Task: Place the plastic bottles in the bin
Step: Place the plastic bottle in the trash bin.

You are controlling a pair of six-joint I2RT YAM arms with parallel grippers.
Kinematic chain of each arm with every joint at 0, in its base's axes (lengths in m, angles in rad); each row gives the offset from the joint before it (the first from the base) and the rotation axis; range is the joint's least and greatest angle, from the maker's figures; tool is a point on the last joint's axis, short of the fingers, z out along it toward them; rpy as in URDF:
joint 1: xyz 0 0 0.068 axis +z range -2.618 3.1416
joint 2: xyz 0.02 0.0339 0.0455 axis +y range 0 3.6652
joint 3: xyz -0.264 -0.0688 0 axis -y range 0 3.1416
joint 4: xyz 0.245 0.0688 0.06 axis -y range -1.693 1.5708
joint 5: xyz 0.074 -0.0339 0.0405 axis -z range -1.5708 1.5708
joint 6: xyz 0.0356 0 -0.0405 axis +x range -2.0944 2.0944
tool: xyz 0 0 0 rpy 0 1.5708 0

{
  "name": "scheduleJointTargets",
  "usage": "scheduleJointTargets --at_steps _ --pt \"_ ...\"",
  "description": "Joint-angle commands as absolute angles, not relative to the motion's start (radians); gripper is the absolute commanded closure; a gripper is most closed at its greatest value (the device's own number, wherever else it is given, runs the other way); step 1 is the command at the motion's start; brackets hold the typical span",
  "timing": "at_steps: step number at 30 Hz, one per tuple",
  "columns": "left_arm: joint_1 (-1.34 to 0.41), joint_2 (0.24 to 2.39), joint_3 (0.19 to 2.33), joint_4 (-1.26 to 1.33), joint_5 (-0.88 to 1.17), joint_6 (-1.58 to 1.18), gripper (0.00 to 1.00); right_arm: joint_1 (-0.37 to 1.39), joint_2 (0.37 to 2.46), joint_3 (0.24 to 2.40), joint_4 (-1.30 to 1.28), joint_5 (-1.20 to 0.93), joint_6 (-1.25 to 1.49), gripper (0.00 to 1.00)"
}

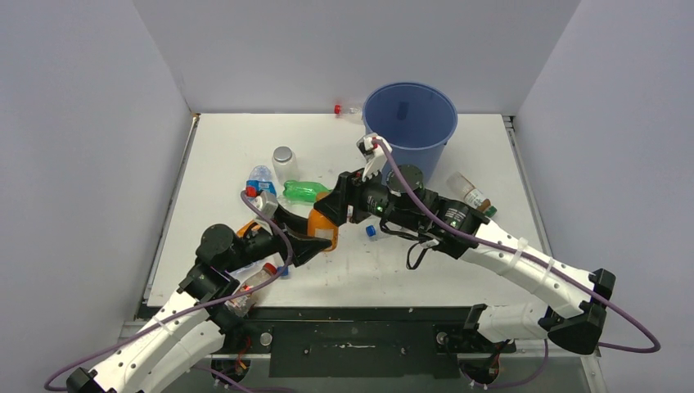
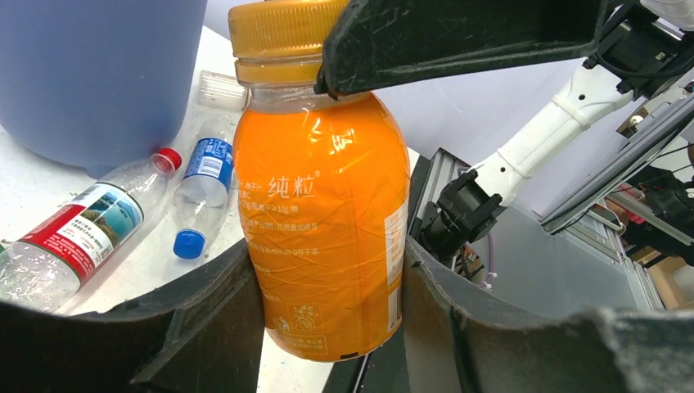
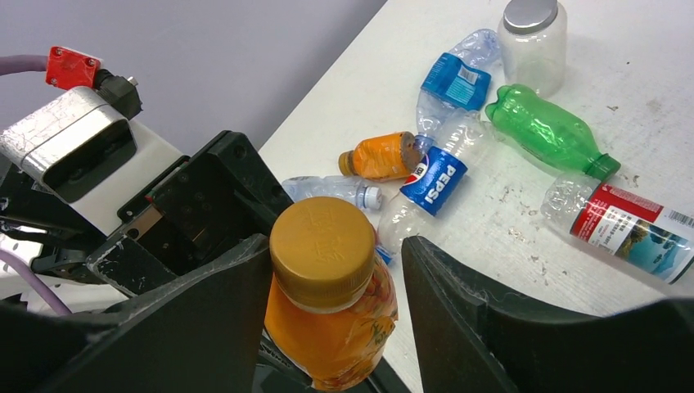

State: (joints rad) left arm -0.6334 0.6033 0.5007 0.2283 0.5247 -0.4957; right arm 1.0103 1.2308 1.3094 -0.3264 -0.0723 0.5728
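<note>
- Left gripper (image 2: 327,254): jaws clamped on the lower body of the orange bottle (image 2: 319,188), with one finger pressed against each side.
- Orange bottle: upright between the left fingers, gold cap (image 3: 323,254) on. It sits over the middle of the table (image 1: 237,147), in front and to the left of the bin (image 1: 425,147), not touching it. Its base is clear of the table.
- Right gripper (image 3: 331,246): jaws apart, straddling the cap of the same bottle from the side. One finger lies against the cap; a gap shows at the other.
- Bin: upright at the far edge of the table, right of centre, mouth open upward.
- Green bottle (image 3: 544,131): lying on its side just beyond the two grippers.
- Jar (image 3: 532,37): clear, silver lid, upright just beyond the green bottle.
- Pepsi bottle (image 3: 430,184): lying flat beside the green bottle, among other crushed clear bottles.
- Red-labelled bottle (image 2: 74,237): lying flat near the foot of the bin, red cap toward it.
- Blue-capped bottle (image 2: 200,184): lying just beside the red-labelled bottle.
- Red-capped bottle (image 1: 345,109): lying at the far edge, just left of the bin.
</note>
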Motion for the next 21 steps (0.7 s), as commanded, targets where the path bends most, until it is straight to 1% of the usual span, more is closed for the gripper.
scheduleJointTargets --at_steps 1,3,5,8,9,10,11,13,14,15,17,21 --pt "-0.64 0.597 0.521 0.263 0.522 -0.48 0.98 0.994 1.244 1.334 -0.278 -0.098 0.577 0.43" --pt "-0.64 0.597 0.52 0.265 0.521 -0.48 0.98 0.994 1.254 1.339 -0.283 -0.117 0.575 0.44" --pt "-0.64 0.597 0.52 0.264 0.517 -0.48 0.98 0.994 1.26 1.336 -0.285 -0.128 0.575 0.5" --pt "-0.639 0.597 0.52 0.258 0.504 -0.482 0.95 0.992 1.259 1.332 -0.276 -0.144 0.574 0.67" --pt "-0.64 0.597 0.52 0.257 0.501 -0.482 0.92 0.991 1.258 1.333 -0.276 -0.143 0.571 0.75" --pt "-0.64 0.595 0.52 0.255 0.497 -0.486 0.78 0.992 1.255 1.336 -0.278 -0.138 0.568 0.85" --pt "-0.639 0.593 0.519 0.254 0.489 -0.493 0.57 0.992 1.249 1.342 -0.287 -0.126 0.564 0.93" --pt "-0.64 0.586 0.518 0.247 0.472 -0.509 0.15 0.992 1.233 1.361 -0.317 -0.094 0.542 0.95" --pt "-0.64 0.579 0.517 0.243 0.463 -0.51 0.01 0.992 1.222 1.375 -0.334 -0.07 0.525 0.95" --pt "-0.64 0.57 0.516 0.238 0.449 -0.509 0.04 0.992 1.207 1.389 -0.35 -0.038 0.506 0.95" --pt "-0.638 0.545 0.511 0.22 0.404 -0.517 0.04 0.992 1.174 1.421 -0.374 0.041 0.453 0.95" --pt "-0.637 0.504 0.531 0.113 0.198 -0.556 0.04 0.994 1.092 1.475 -0.359 0.249 0.312 0.95"
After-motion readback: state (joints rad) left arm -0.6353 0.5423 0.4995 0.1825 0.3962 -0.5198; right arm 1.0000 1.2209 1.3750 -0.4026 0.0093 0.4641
